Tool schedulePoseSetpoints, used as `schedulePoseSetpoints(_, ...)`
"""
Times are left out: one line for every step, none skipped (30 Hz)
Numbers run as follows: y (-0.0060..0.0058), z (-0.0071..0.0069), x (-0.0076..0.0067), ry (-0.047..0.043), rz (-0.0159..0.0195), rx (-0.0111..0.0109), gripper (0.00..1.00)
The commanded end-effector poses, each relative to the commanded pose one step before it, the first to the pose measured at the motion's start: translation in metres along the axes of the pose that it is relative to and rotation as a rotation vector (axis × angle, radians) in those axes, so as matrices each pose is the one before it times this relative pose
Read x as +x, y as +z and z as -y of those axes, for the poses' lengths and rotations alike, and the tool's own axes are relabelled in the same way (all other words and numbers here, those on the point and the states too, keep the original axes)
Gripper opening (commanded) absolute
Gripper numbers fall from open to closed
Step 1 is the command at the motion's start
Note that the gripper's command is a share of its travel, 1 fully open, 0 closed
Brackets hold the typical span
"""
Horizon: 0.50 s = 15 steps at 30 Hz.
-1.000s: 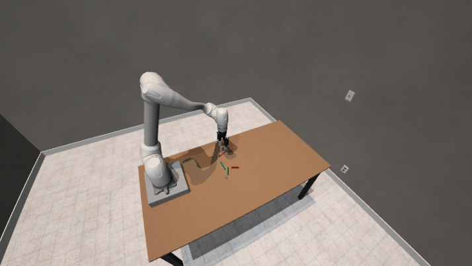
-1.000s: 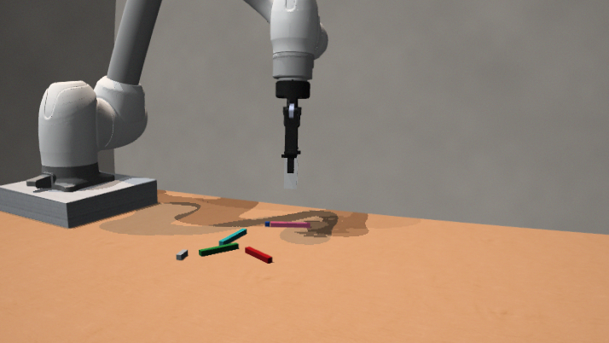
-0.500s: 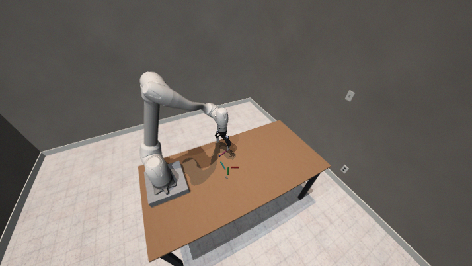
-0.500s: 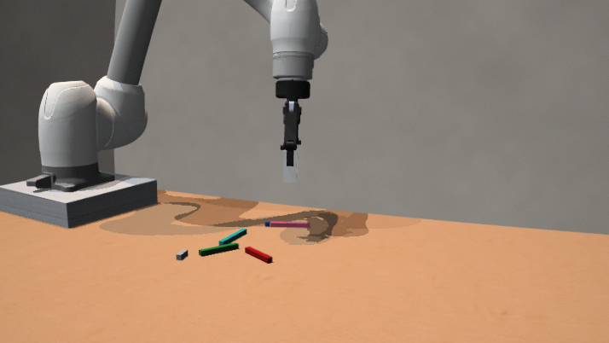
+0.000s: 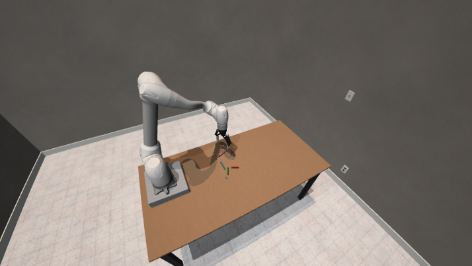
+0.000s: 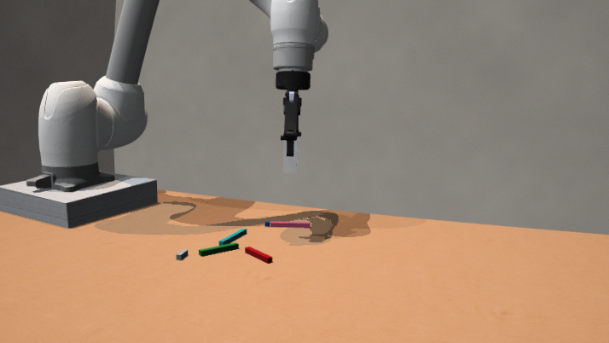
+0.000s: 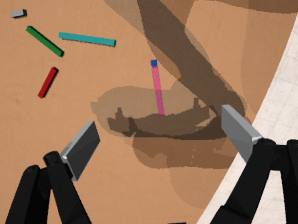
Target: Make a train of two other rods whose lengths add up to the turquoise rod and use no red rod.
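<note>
Fingers [image 5: 223, 143] [image 6: 290, 164] spread, empty, above the counter [image 5: 264, 159] [image 6: 384, 290] [image 7: 115, 190]. In the wrist view, 1 blue rod [image 7: 154, 63] meets the pink rod's [image 7: 158, 90] 12 o'clock end.

In the exterior view, the base block [image 5: 185, 189] [image 6: 145, 188] stands at the far left on the table [image 5: 264, 172] [image 6: 384, 290] [image 7: 115, 195]. Far and right of it, a first rod [image 5: 219, 155] [image 6: 267, 223] [image 7: 154, 63] lies end to end with a second rod [image 5: 223, 153] [image 6: 291, 224] [image 7: 158, 92] on its right. Nearer and left of this pair lies a third [image 5: 223, 165] [image 6: 233, 236] [image 7: 87, 39]. Just nearer is a fourth [image 5: 228, 171] [image 6: 218, 249] [image 7: 45, 41], between a fifth [image 5: 227, 178] [image 6: 182, 254] [image 7: 18, 13] at left and a sixth [image 5: 235, 167] [image 6: 258, 254] [image 7: 48, 82] at right, all apart
</note>
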State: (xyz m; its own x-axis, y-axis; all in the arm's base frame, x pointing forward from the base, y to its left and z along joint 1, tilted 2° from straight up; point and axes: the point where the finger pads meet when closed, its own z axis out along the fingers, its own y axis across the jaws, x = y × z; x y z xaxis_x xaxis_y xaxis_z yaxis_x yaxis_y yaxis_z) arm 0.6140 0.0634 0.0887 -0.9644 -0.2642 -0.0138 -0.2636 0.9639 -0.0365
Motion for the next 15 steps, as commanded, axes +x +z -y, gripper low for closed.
schedulePoseSetpoints(-0.01647, -0.00003, 0.00001, -0.00002, -0.00008, -0.00020, 1.00)
schedulePoseSetpoints(-0.00475, 0.00000, 0.00000, 0.00000, 0.00000, 0.00000, 1.00)
schedulePoseSetpoints(-0.00473, 0.00000, 0.00000, 0.00000, 0.00000, 0.00000, 1.00)
schedulePoseSetpoints(-0.00463, 0.00000, 0.00000, 0.00000, 0.00000, 0.00000, 1.00)
schedulePoseSetpoints(-0.00443, 0.00000, 0.00000, 0.00000, 0.00000, 0.00000, 1.00)
schedulePoseSetpoints(-0.00412, 0.00000, 0.00000, 0.00000, 0.00000, 0.00000, 1.00)
schedulePoseSetpoints(0.00000, 0.00000, 0.00000, 0.00000, 0.00000, 0.00000, 1.00)
schedulePoseSetpoints(0.00000, 0.00000, 0.00000, 0.00000, 0.00000, 0.00000, 1.00)
schedulePoseSetpoints(-0.00373, 0.00000, 0.00000, 0.00000, 0.00000, 0.00000, 1.00)
schedulePoseSetpoints(-0.00329, 0.00000, 0.00000, 0.00000, 0.00000, 0.00000, 1.00)
schedulePoseSetpoints(-0.00280, 0.00000, 0.00000, 0.00000, 0.00000, 0.00000, 1.00)
schedulePoseSetpoints(-0.00230, 0.00000, 0.00000, 0.00000, 0.00000, 0.00000, 1.00)
schedulePoseSetpoints(-0.00179, 0.00000, 0.00000, 0.00000, 0.00000, 0.00000, 1.00)
schedulePoseSetpoints(-0.00130, 0.00000, 0.00000, 0.00000, 0.00000, 0.00000, 1.00)
schedulePoseSetpoints(-0.00085, 0.00000, 0.00000, 0.00000, 0.00000, 0.00000, 1.00)
